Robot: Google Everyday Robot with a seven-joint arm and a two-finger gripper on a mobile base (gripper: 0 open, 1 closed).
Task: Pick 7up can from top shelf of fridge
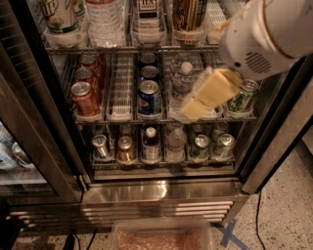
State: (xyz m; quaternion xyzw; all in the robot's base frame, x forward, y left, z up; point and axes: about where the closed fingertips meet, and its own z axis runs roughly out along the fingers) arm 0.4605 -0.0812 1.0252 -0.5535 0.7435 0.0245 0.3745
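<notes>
The 7up can [61, 17], whitish with green "UP" letters, stands in a clear bin at the far left of the top shelf [122, 49], its top cut off by the picture's edge. The fridge [161, 190] stands open, with a steel base below. My gripper [205, 95], cream-coloured on a white arm [264, 34], reaches in from the upper right. It hangs in front of the middle rack, right of centre, well to the right of the 7up can and below it, holding nothing that I can see.
On the top shelf stand a water bottle [102, 19], a white TEA can [146, 10] and a tan can [188, 14]. The middle rack holds red cans [84, 97], a blue can [149, 97], a bottle [180, 80] and a green can [243, 96]. A pink tray [161, 237] lies on the floor.
</notes>
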